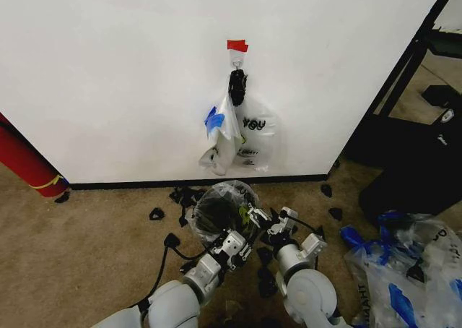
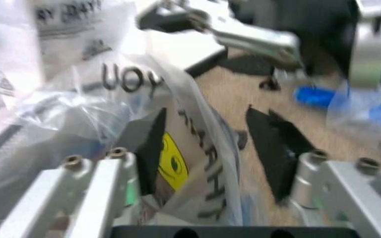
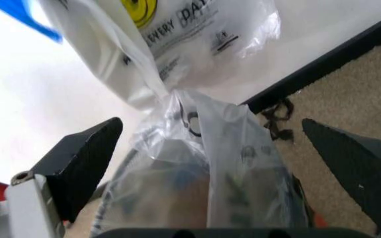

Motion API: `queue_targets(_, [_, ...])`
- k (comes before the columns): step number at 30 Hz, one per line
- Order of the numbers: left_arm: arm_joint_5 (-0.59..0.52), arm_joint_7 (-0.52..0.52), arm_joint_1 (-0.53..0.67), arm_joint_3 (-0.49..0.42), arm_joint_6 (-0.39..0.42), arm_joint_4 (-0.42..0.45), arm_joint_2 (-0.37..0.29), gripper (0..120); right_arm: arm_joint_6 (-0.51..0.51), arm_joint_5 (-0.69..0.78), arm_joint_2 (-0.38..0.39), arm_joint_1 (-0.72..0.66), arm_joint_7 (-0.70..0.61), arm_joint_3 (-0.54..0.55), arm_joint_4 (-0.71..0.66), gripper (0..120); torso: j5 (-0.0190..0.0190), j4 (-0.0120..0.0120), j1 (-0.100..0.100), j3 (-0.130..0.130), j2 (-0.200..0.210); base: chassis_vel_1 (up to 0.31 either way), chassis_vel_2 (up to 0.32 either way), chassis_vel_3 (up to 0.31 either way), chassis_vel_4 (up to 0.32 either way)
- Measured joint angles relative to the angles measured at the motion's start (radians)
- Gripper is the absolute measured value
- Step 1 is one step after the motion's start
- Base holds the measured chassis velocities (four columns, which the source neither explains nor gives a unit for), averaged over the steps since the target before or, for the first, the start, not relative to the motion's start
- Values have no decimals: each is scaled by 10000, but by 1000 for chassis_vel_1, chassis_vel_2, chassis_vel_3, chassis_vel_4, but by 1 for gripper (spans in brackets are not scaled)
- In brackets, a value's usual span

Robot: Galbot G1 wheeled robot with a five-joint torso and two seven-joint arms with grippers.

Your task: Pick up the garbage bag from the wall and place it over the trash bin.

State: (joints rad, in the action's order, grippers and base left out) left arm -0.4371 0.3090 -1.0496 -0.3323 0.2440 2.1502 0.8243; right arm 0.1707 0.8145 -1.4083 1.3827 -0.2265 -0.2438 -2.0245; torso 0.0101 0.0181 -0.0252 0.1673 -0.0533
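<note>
The garbage bag (image 1: 234, 194), thin and translucent, lies crumpled over the mouth of the small black trash bin (image 1: 215, 214) on the carpet just below the wall (image 1: 108, 75). In the left wrist view its film, with a yellow smiley (image 2: 170, 158) and dark lettering, runs between the fingers of my left gripper (image 2: 207, 119), which is open. My left gripper (image 1: 249, 218) and my right gripper (image 1: 278, 227) sit close together at the bin's near right rim. My right gripper (image 3: 210, 126) is wide open, and the bagged bin (image 3: 177, 193) lies between its fingertips.
On the wall hook (image 1: 236, 66), under red tape (image 1: 237, 45), hang a blue-patched bag (image 1: 216, 129) and a whiter "YOU" bag (image 1: 258, 136). A heap of clear-and-blue bags (image 1: 404, 270) lies at the right. A red cylinder (image 1: 25, 162) stands left, black furniture (image 1: 426, 169) right, and black scraps (image 1: 157, 214) dot the carpet.
</note>
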Motion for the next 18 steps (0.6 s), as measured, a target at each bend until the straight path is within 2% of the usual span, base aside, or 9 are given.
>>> queue_targets(5, [-1245, 19, -509, 1173, -177, 696, 66, 77, 122, 709, 145, 202, 370, -646, -162, 100, -2, 1, 0, 0, 0, 0, 0, 0, 0])
queue_targets(7, [-1287, 19, -552, 1246, -181, 728, 73, 77, 122, 725, 168, 218, 404, -683, -162, 100, -2, 2, 0, 0, 0, 0, 0, 0, 0])
queue_targets(8, [-1639, 27, -1030, 1920, -235, 1011, 150, 85, 135, 922, 432, 428, 794, -1067, -178, 100, -3, 0, 0, 0, 0, 0, 0, 0, 0])
queue_targets(12, [-2029, 122, -2397, 3523, -620, 1528, 458, 98, 59, 1358, 1544, 1112, 2187, -1938, 58, 100, 0, -2, 1, -1, -1, 0, 0, 0, 0])
queue_targets(13, [-2049, 167, -2700, 3876, -776, 1585, 567, 100, -19, 1408, 1903, 1292, 2719, -2135, 254, 100, 0, 1, 0, -1, -1, 0, 0, 0, 0])
queue_targets(14, [-2049, 167, -2700, 3876, -776, 1585, 567, 100, -19, 1408, 1903, 1292, 2719, -2135, 254, 100, 0, 1, 0, -1, -1, 0, 0, 0, 0])
queue_targets(18, [-1656, 433, -3615, 4631, -1699, 1448, 1007, 100, -573, 1242, 2847, 1452, 4648, -2347, 1359, 100, -3, 2, 1, -1, -1, 0, 0, 0, 0])
